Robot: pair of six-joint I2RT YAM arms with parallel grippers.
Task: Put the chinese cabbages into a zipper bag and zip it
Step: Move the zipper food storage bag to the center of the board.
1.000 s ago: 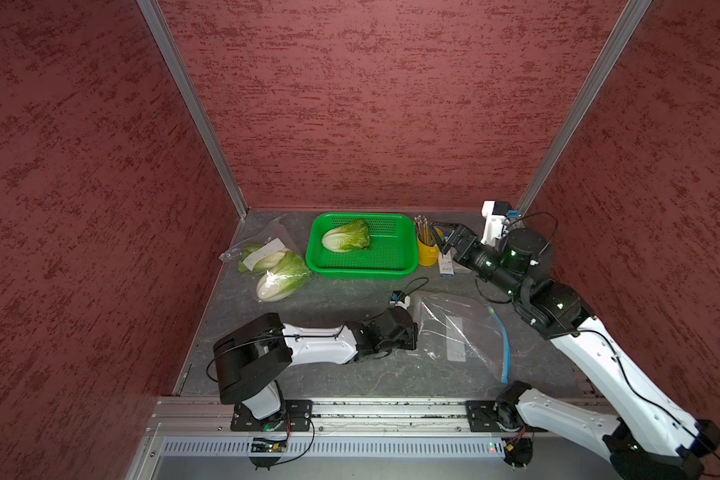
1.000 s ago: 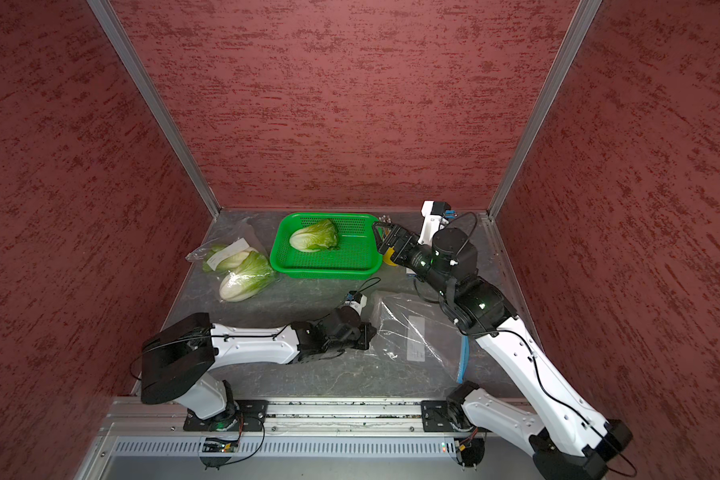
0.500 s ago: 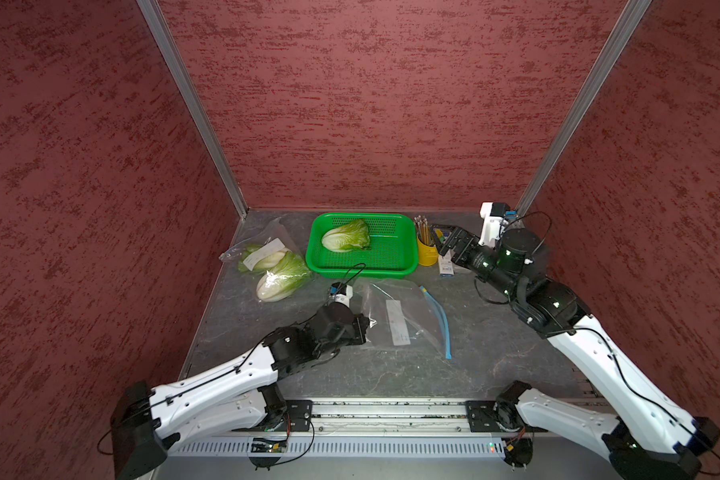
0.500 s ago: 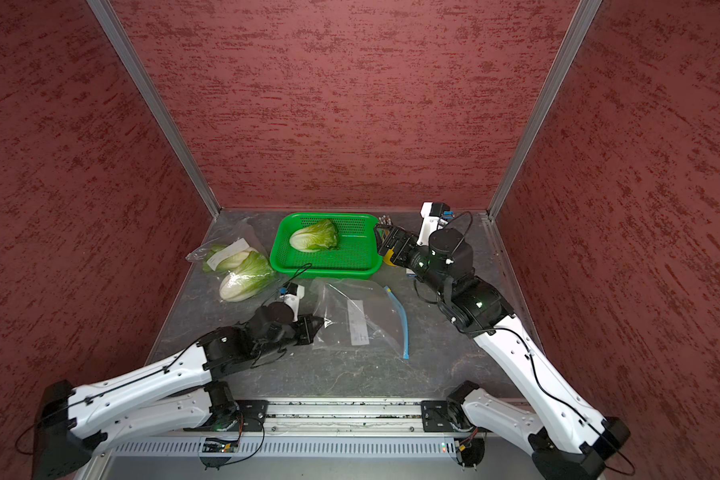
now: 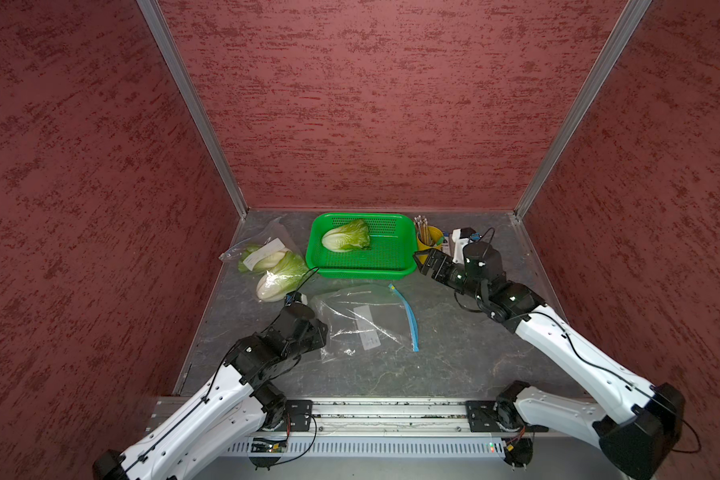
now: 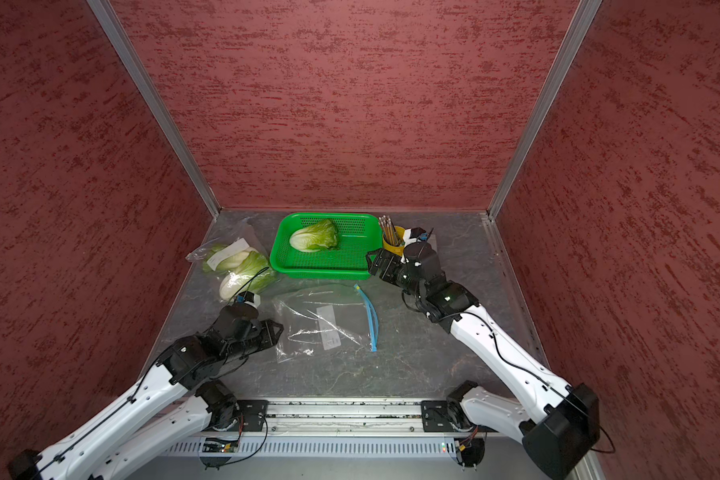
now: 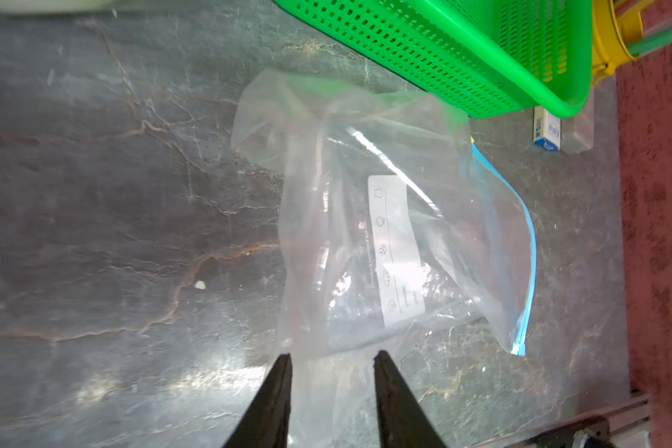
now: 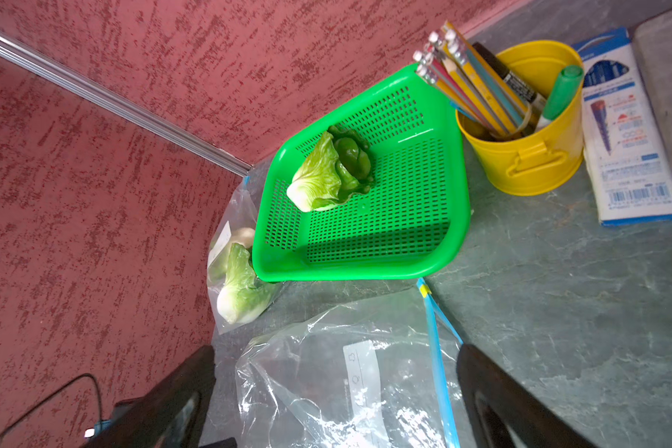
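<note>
A grey marbled worktop (image 5: 454, 353) sits inside dark red textured walls, with two robot arms reaching in from the near edge. A green perforated basket (image 5: 362, 272) stands at the middle of the far edge, and one loose chinese cabbage (image 5: 346, 236) lies on its side in it, white stalk toward the left edge. Near the far left corner, a filled zipper bag (image 5: 242, 249) lies flat just beside the basket, with two bagged chinese cabbages (image 5: 281, 276) side by side inside it. An empty zipper bag (image 5: 362, 320), clear and crumpled, lies in the middle of the worktop close to the basket's near side, with its blue zip strip (image 5: 408, 316) facing the right edge. The left gripper (image 7: 330, 357) is low at the side of this bag that faces the left edge. Its fingers stand partly apart, with loose plastic between them, and they clamp nothing. The right gripper (image 8: 334, 351) hovers by the basket's right near corner, spread wide and holding nothing, and faces the basket and the empty bag. A yellow bucket (image 8: 528, 163) of pencils (image 8: 462, 77) stands just right of the basket at the far edge. A blue and white box (image 8: 629, 155) lies beside the bucket.
</note>
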